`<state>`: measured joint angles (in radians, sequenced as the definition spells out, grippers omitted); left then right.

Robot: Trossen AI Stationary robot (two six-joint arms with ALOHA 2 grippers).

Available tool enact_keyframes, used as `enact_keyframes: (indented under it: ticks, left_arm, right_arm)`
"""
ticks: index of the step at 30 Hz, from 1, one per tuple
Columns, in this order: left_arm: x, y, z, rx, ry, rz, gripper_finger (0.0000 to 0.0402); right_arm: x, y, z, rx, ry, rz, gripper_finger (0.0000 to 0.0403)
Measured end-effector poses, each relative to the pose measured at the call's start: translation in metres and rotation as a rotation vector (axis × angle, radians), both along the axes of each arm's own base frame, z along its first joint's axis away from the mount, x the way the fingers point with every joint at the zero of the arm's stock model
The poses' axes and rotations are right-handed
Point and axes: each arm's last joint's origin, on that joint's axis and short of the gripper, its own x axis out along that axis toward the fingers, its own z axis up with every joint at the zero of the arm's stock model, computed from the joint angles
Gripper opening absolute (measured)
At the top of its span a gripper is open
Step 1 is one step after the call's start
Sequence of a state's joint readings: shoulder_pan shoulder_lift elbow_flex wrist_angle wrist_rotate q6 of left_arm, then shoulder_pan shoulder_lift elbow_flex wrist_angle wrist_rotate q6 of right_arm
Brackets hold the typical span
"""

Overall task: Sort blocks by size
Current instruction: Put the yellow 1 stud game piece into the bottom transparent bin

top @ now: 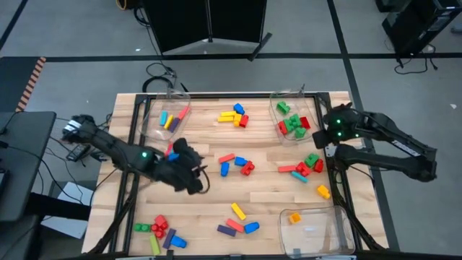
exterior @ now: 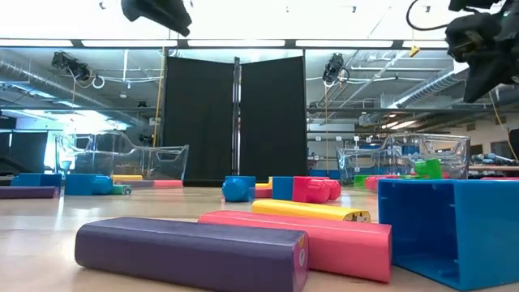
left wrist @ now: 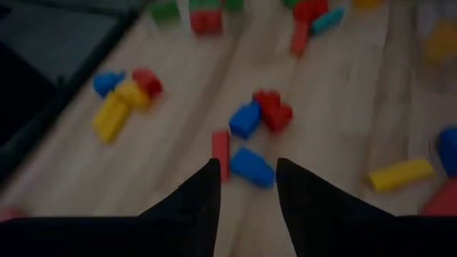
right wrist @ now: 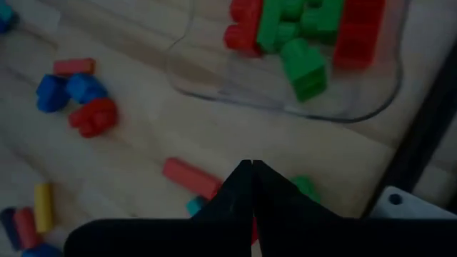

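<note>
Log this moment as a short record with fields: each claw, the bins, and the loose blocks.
left claw: open, empty, above the table's middle-left, just left of a red bar and a blue brick
right claw: shut, nothing seen between its fingers, by the table's right edge near the far right bin
far right bin: holds green and red blocks
far left bin: holds a few bars, yellow and red among them
near right bin: holds one orange block
loose blocks: scattered in clusters on the wooden table

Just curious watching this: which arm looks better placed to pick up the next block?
Probably the left. Its gripper hangs with jaws open just left of the central red and blue blocks; the right gripper is shut.
</note>
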<state>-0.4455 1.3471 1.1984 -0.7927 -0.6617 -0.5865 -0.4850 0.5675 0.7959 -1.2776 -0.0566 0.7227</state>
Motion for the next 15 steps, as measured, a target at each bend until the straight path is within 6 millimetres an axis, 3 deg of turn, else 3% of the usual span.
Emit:
enact_keyframes:
  ticks: [6, 11, 15]
  left_arm:
    - [-0.007, -0.025, -0.003, -0.195, 0.226, 0.169, 0.0131]
    - [-0.034, -0.037, -0.015, -0.392, 0.264, 0.537, 0.013]
    - [-0.054, -0.056, -0.032, -0.477, 0.313, 0.635, 0.013]
  right_arm:
    - [0.007, 0.006, 0.001, -0.011, -0.021, 0.066, 0.0009]
    - [0.015, 0.01, 0.003, -0.035, -0.056, 0.1, 0.0011]
    - [0.023, 0.011, 0.003, -0.047, -0.056, 0.131, 0.0014]
